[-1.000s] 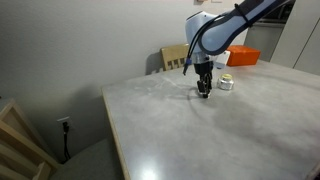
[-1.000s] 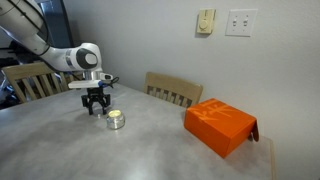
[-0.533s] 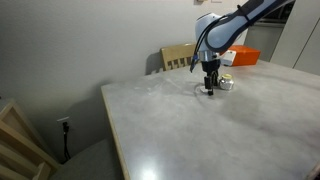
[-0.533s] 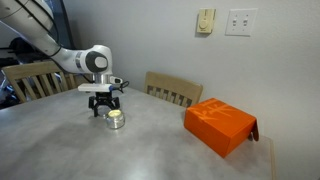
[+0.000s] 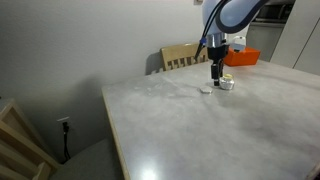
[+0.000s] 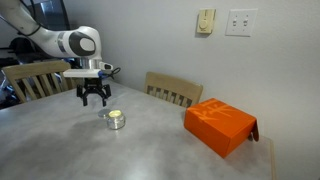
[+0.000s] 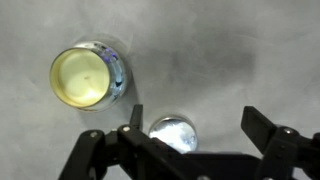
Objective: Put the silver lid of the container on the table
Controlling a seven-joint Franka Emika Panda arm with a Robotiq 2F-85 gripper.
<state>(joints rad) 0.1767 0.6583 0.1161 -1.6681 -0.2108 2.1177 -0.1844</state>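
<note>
Pincer [image 6: 93, 99] has risen off the pale grey, faintly marbled surface [image 5: 180, 130] since the earlier frames, where it sat low, right beside the tin. It now hangs clear above the things with jaws spread wide and nothing between them.

Wrist view: small flat round silvery metal lid [image 7: 172, 133] lies on the surface below the gap between the fingers. It touches neither finger, and its lower edge is partly hidden by the pincer body. Short round silver metal tin [image 7: 87, 77] stands just beside it, not touching, with the top open and a pale yellow filling showing.

Place: in an exterior view the tin [image 6: 117, 120] sits toward the far edge of the surface, away from the near edge. Orange rectangular box [image 6: 220, 125] lies well apart, toward a far corner.

Judgement: release appears done. With the lid off the tin and resting on the surface, the task looks essentially complete, and only the retreat seems left.

Materials:
- Lid: thin, hard and glossy, with a bright reflection. It would likely slide easily on this smooth top.
- Tin: mirror-like curved wall with a thin rim.
- Surface: smooth with a soft sheen.
- Box: matte, with crisp edges.
</note>
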